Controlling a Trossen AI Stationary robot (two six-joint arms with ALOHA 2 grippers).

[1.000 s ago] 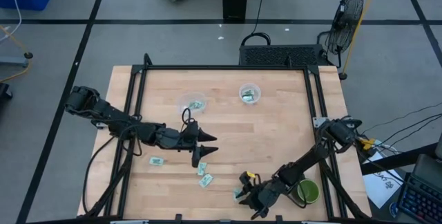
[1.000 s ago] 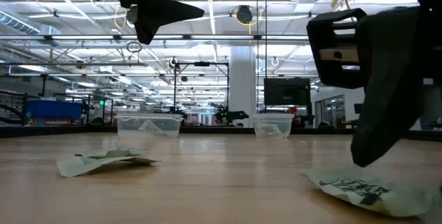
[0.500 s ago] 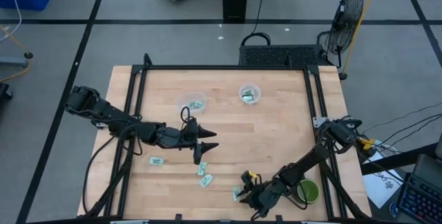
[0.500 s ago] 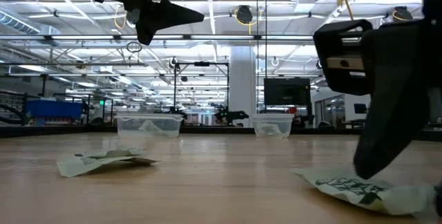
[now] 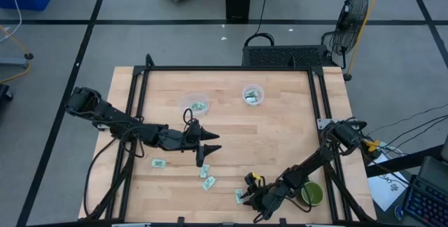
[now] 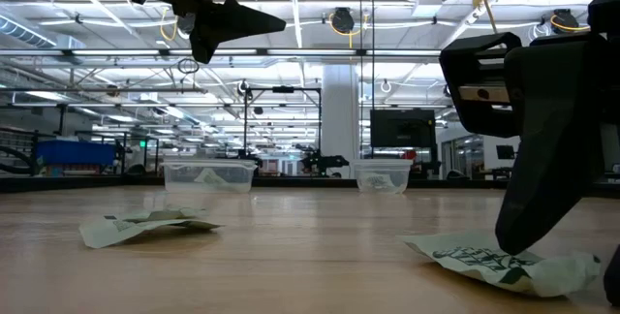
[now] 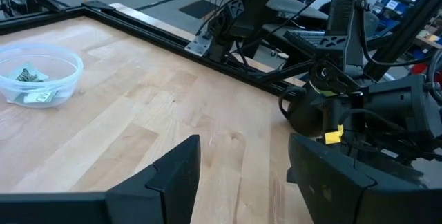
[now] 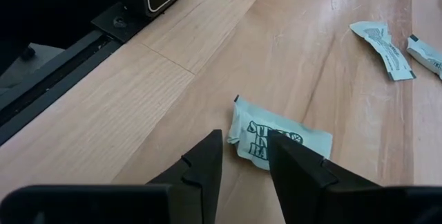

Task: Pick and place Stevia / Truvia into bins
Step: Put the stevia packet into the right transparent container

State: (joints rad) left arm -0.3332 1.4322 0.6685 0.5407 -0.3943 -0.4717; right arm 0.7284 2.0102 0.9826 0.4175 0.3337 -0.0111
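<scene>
This is a big industrial lab or workshop hall. The low view shows a high ceiling with steel trusses and rows of lights, and a monitor far behind. From above, the wooden table stands on a grey concrete floor with black lines, near a fan.
</scene>
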